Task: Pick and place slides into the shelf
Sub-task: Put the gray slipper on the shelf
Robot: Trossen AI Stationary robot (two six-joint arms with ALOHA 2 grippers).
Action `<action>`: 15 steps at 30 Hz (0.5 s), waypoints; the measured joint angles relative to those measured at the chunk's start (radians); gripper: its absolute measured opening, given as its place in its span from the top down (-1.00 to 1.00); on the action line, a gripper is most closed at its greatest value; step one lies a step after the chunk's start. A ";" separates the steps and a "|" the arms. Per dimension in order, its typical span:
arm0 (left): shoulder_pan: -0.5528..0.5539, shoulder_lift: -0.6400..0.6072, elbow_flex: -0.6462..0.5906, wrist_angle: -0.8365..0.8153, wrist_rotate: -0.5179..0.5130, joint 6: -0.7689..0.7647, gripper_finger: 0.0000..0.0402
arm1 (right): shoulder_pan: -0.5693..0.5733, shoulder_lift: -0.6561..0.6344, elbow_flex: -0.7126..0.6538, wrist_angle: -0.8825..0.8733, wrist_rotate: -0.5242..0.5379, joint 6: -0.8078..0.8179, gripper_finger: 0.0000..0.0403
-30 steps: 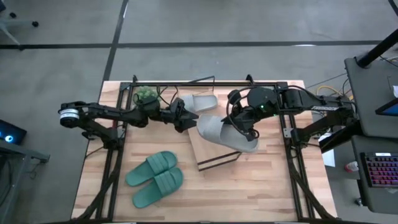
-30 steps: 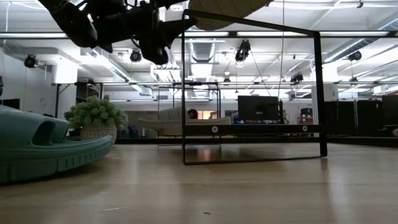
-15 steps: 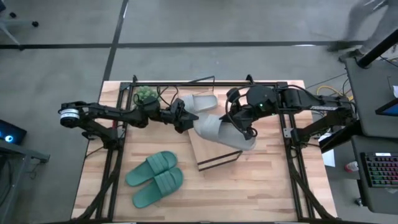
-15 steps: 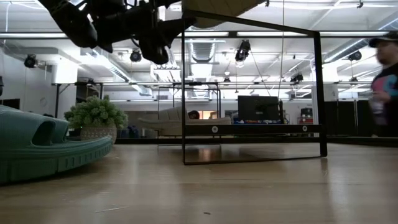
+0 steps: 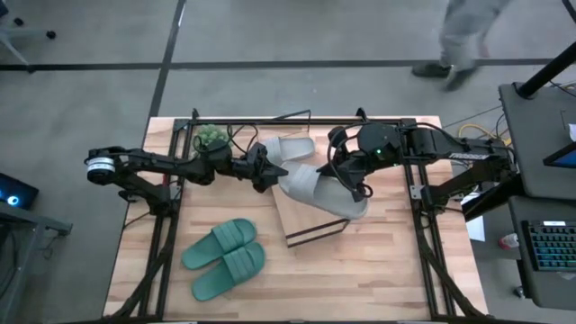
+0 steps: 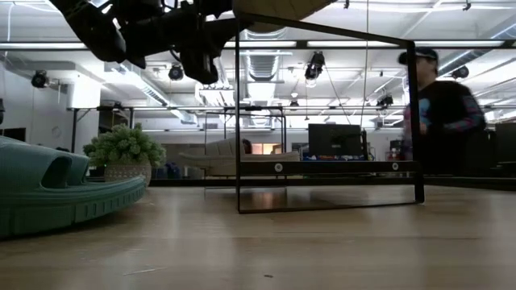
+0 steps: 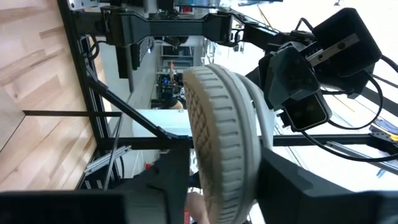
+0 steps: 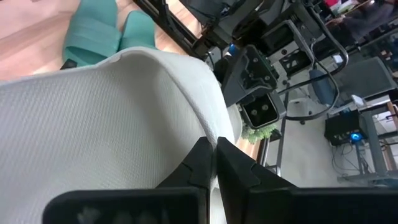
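Teal pair point(image 5: 225, 258) lies near on the table. Mid-table, above the shelf point(image 5: 310, 220), both grippers pinch one grey slide point(image 5: 315, 187): right gripper point(image 5: 346, 184) clamped tight, left gripper point(image 5: 273, 173) half-closed (opposing pulls could twist it loose).

Two grey slides point(image 5: 310, 186), two teal slides point(image 5: 225, 256), one shelf point(image 5: 310, 220), one plant point(image 5: 211, 136).

I note teal green slides point(image 5: 225, 258), light grey slides point(image 5: 310, 184) with dotted sole point(image 7: 214, 134), pale wood table point(image 5: 378, 270).
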 joint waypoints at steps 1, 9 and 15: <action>0.000 0.000 0.000 0.000 -0.004 0.000 0.38 | 0.000 0.000 0.000 0.003 0.000 0.000 0.96; 0.000 0.000 -0.001 -0.008 -0.006 0.039 0.81 | 0.000 -0.001 0.000 0.024 0.000 -0.001 0.96; 0.000 0.000 0.006 -0.053 -0.006 0.095 0.90 | 0.000 -0.002 0.000 0.020 0.001 -0.001 0.96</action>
